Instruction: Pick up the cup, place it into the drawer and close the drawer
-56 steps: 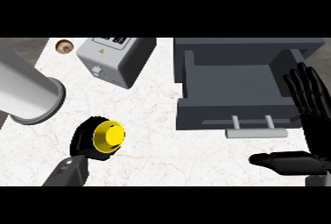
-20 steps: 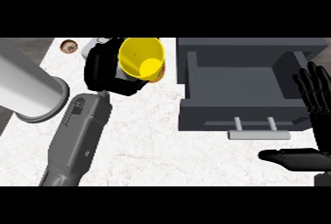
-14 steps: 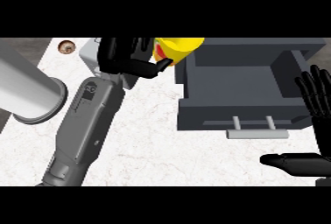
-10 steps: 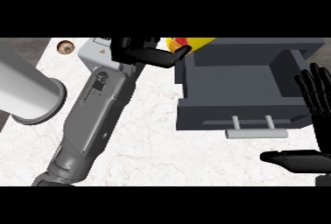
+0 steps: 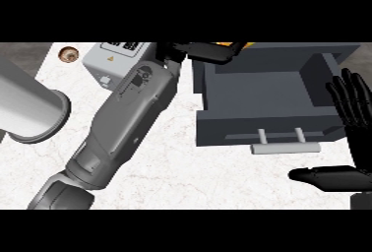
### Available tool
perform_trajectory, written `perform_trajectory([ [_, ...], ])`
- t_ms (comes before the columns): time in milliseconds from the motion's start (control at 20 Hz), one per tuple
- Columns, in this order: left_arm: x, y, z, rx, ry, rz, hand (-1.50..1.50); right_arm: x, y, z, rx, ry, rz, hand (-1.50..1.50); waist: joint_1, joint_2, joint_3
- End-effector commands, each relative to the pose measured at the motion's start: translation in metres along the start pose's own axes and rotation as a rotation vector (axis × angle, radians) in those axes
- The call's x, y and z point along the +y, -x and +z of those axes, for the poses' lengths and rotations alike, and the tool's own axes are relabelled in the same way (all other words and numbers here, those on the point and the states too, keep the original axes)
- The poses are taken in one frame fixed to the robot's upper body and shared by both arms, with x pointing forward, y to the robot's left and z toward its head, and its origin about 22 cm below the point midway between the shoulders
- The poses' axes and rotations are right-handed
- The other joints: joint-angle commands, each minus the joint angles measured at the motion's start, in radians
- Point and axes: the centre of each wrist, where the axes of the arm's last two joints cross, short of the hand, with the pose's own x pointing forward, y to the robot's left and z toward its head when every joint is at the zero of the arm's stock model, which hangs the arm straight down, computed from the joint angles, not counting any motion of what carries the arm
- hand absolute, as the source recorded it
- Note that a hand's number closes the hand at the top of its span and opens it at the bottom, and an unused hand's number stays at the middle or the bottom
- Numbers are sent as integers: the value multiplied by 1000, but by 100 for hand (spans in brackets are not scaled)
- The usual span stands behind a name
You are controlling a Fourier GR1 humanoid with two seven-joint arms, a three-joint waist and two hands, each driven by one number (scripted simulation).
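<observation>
My left hand [image 5: 198, 51] is stretched to the far edge of the counter, at the back left corner of the open grey drawer [image 5: 270, 129]. Its fingers curl round the yellow cup [image 5: 238, 46], of which only a thin yellow and orange sliver shows at the top of the view. The drawer stands pulled out, its inside bare, with a pale handle [image 5: 285, 146] on its front. My right hand [image 5: 354, 110] rests open at the right edge, fingers up, beside the drawer's right wall.
A grey box with a warning label [image 5: 112, 60] stands at the back left, partly behind my left forearm. A large grey cylinder [image 5: 25, 110] lies at the left edge. A small brown round thing [image 5: 68, 53] sits in the far left corner.
My left hand lifted the yellow cup from the near left of the counter and carried it far and rightward to the drawer's back corner. The right hand has moved slightly to the right.
</observation>
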Motion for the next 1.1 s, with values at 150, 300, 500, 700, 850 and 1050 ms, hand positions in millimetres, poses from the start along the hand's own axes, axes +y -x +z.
perform_trajectory([
  [150,-10,14,-9,65,-18,-79,150,-5,-3,6,-2,2,-11,-150,-18,5,0],
  [300,-11,31,4,88,8,-59,150,7,3,2,-20,-12,2,-150,-24,6,0],
  [500,-25,28,3,130,-12,-109,150,1,5,-10,-9,-32,-15,-150,-43,8,1],
  [700,-19,41,6,185,16,-210,150,2,9,-6,-20,-43,3,-150,-47,15,1],
  [850,-21,54,21,194,52,-253,-150,-5,-4,-8,-37,-30,-11,-150,-46,10,0],
  [1050,-33,54,27,247,58,-303,-150,-7,3,-3,-49,-39,-27,-150,-79,13,2],
])
